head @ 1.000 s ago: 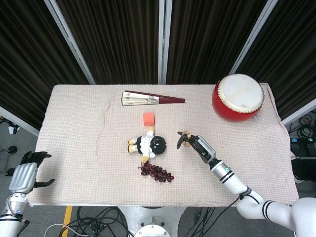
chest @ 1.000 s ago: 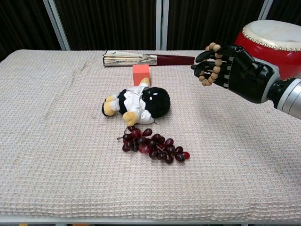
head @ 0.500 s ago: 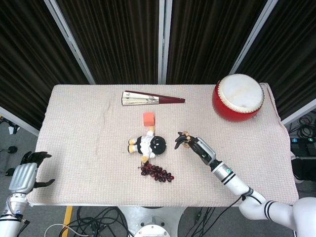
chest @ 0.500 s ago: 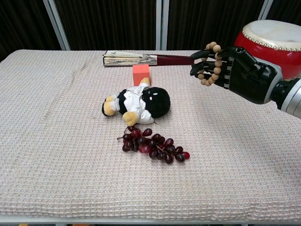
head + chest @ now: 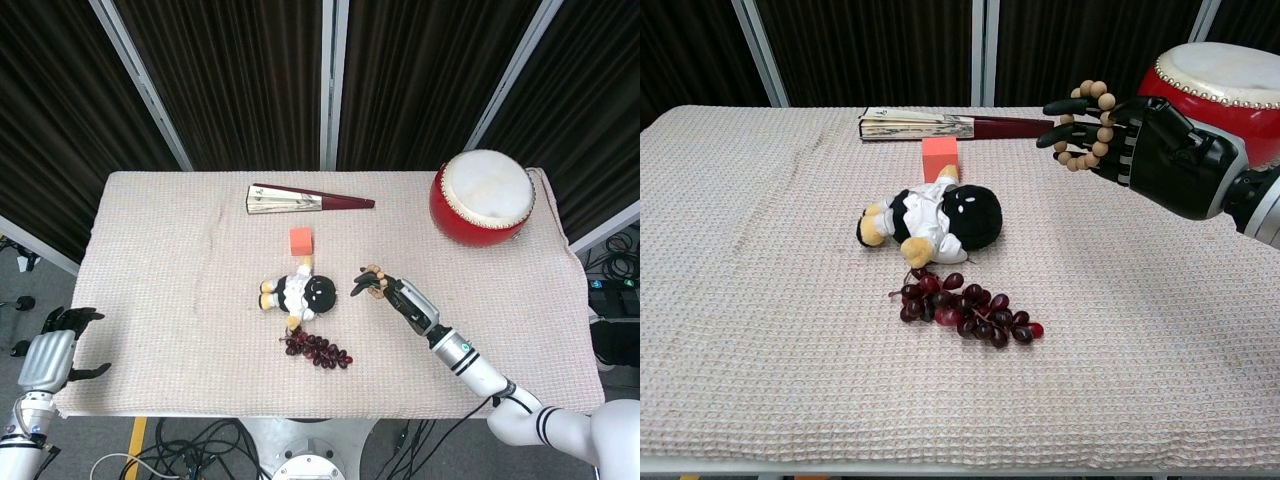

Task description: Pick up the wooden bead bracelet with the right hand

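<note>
Your right hand (image 5: 1160, 150) holds the wooden bead bracelet (image 5: 1087, 125) up off the surface (image 5: 760, 300), the loop of pale beads hanging around its dark fingers (image 5: 1065, 105), which are curled through it. In the chest view the bracelet sits clear above the cloth, in front of the red drum (image 5: 1230, 90) and just right of the closed fan (image 5: 940, 125). From the head view the same hand (image 5: 400, 295) hovers just right of the plush doll (image 5: 300, 293), with the beads (image 5: 374, 272) showing at its fingertips, though they are small there and you can only make out a few of them.

The doll lies on its side near the middle of the cloth, its black head toward your right hand. The orange block (image 5: 939, 158) stands just behind it, and the bunch of dark red grapes (image 5: 965, 308) lies just in front of it, close to the doll's body. The drum rests at the far right corner of the surface.

Your left hand (image 5: 50, 355) hangs off the near left edge of the surface, holding nothing, its fingers spread apart.
</note>
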### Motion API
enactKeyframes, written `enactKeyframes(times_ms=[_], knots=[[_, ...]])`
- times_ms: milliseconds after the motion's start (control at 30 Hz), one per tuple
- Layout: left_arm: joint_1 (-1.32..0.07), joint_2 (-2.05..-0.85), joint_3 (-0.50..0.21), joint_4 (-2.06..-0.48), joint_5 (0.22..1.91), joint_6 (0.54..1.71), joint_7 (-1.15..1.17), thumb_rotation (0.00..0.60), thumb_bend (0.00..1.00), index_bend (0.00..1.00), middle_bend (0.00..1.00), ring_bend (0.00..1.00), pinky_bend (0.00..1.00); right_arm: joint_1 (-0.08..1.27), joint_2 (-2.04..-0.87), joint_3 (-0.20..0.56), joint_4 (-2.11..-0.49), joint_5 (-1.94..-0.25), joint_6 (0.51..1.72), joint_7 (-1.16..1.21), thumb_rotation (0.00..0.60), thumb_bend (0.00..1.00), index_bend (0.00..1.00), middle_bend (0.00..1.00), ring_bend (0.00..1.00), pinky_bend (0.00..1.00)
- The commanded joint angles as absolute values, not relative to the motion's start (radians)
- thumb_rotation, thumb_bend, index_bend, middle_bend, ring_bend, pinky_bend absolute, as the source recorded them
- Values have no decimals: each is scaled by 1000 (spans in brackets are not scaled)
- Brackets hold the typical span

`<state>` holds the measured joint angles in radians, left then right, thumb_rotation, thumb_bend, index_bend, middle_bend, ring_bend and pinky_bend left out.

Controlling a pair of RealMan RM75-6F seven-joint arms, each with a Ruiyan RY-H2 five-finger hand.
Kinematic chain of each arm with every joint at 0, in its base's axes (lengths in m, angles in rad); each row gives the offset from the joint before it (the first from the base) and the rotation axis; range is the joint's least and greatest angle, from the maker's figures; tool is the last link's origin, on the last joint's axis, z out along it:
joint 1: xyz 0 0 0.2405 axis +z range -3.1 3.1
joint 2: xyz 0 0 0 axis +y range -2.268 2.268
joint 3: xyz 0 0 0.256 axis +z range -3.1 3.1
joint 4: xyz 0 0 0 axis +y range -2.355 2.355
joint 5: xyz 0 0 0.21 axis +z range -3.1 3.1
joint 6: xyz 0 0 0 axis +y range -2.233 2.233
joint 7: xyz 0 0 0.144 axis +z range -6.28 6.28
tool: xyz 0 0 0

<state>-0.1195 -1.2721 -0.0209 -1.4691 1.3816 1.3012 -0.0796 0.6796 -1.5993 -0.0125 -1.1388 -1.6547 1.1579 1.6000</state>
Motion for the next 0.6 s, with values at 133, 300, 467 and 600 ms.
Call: enactKeyframes(times_ms=[133,300,467,600], knots=[[-119,-1272,-21,-1470,1383,1303,-80,600,0,262,156,108,53,680,-1595,-21,-1137,-1662,1170,1611,201,1000,205,325,0,0],[-118,-1272,-21,-1470,1384,1306,-79,600,0,262,156,108,52,678,-1593,-22,-1137,-1662,1183,1613,201,1000,191,327,0,0],[-118,-1272,-21,-1470,1384,1306,-80,600,0,262,156,108,53,675,-1595,-19,-1133,-1649,1184,1608,200,1000,179,325,0,0],[-120,-1270,-22,-1474,1382,1303,-76,600,0,262,156,108,53,675,-1592,-15,-1136,-1632,1168,1603,201,929,174,343,0,0]])
